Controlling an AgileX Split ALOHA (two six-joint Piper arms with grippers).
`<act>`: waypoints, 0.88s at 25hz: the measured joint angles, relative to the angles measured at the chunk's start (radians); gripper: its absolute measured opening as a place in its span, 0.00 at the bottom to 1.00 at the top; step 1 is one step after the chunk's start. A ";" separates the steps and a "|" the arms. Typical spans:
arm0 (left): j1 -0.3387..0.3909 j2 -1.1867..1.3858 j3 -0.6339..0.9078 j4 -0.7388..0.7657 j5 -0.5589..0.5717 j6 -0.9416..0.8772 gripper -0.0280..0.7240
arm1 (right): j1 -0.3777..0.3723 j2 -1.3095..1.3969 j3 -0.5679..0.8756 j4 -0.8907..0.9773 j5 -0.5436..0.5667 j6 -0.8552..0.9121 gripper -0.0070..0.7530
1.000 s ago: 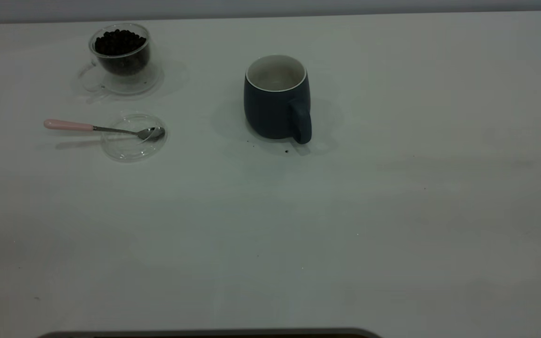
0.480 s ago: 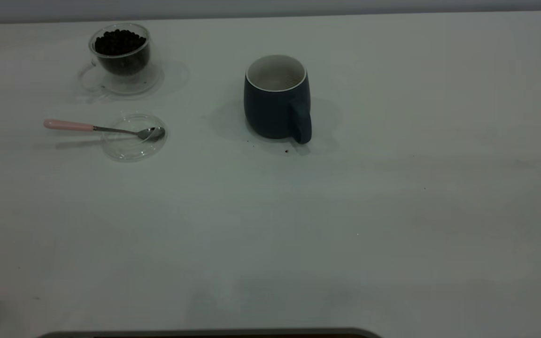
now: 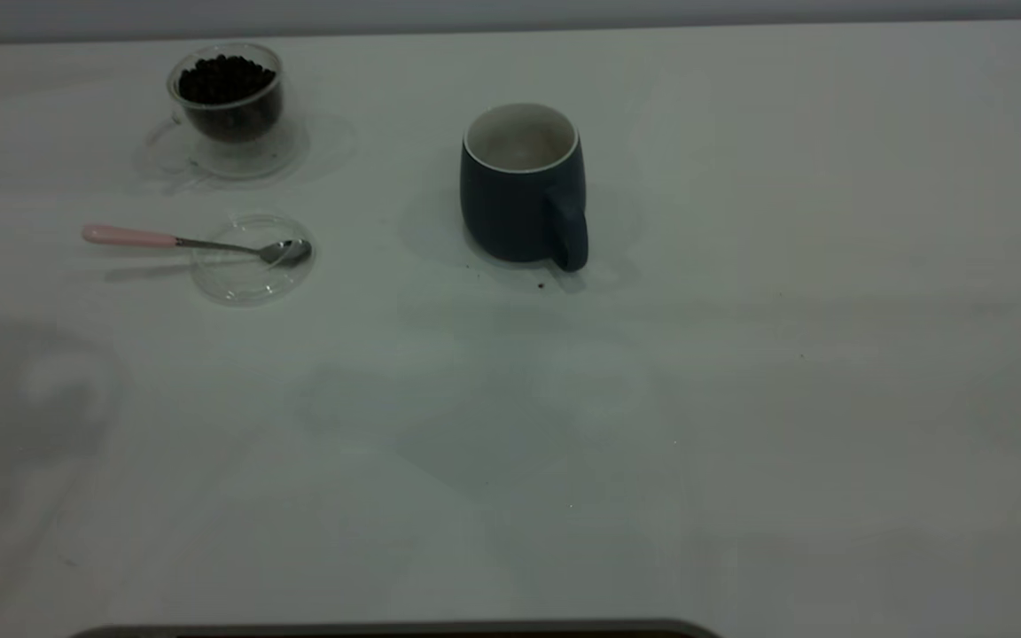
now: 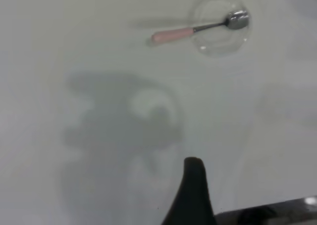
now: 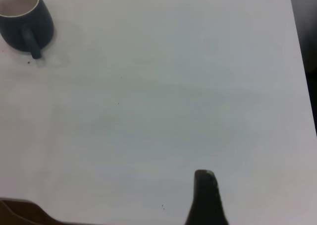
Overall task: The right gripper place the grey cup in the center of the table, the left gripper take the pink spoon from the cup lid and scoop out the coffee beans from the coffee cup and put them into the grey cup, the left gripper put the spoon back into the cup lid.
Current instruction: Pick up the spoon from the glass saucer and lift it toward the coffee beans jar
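The grey cup [image 3: 524,186] stands upright and empty near the middle of the table [image 3: 741,399], handle toward the front. The coffee cup [image 3: 227,97] with coffee beans [image 3: 225,78] stands on its saucer at the back left. In front of it the pink spoon [image 3: 191,241] lies with its bowl on the cup lid [image 3: 252,259]. Neither gripper shows in the exterior view. In the left wrist view a black part of the left gripper [image 4: 194,190] hangs above bare table, well short of the spoon [image 4: 173,34] and lid [image 4: 220,27]. The right gripper [image 5: 205,197] is far from the cup [image 5: 25,19].
A clear saucer [image 3: 169,151] lies under the coffee cup. A few dark specks lie by the grey cup's base [image 3: 540,285]. A dark edge [image 3: 386,631] runs along the table's front. The table's right edge [image 5: 302,86] shows in the right wrist view.
A broad shadow has spread over the front left of the table, and a fainter one over the middle front. The cups, spoon and lid have not moved.
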 joint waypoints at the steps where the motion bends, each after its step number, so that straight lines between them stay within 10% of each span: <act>1: 0.033 0.041 -0.016 -0.051 0.001 0.063 0.99 | 0.000 0.000 0.000 0.000 0.000 0.000 0.79; 13: 0.351 0.580 -0.191 -0.457 0.143 0.608 0.99 | 0.000 0.000 0.000 0.000 0.000 0.000 0.79; 22: 0.382 0.873 -0.355 -0.486 0.184 0.661 0.99 | 0.000 0.000 0.000 0.000 0.000 0.000 0.79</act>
